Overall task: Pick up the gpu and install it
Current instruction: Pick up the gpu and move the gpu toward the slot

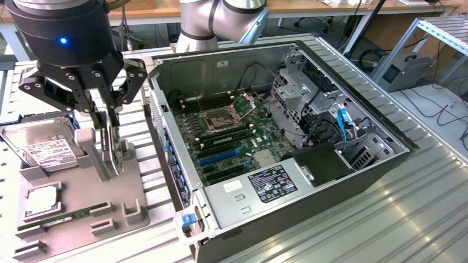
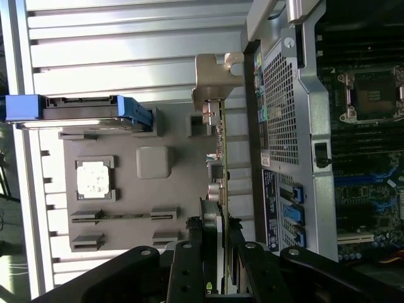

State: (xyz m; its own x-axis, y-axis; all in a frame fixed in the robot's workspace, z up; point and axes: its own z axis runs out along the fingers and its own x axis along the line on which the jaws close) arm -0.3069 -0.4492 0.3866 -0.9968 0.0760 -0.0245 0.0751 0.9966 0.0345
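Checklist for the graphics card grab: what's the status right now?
1. Tool closed on the graphics card: ok, jaws clamp its upper edge.
2. Card upright above the gray holder: ok, already lifted.
3. Hard drive and memory stick apart from the card: ok.
4. Computer case open, board exposed: ok.
5. Blue slot on the board free: ok, looks unoccupied.
6. Grip firm enough to lift: ok.
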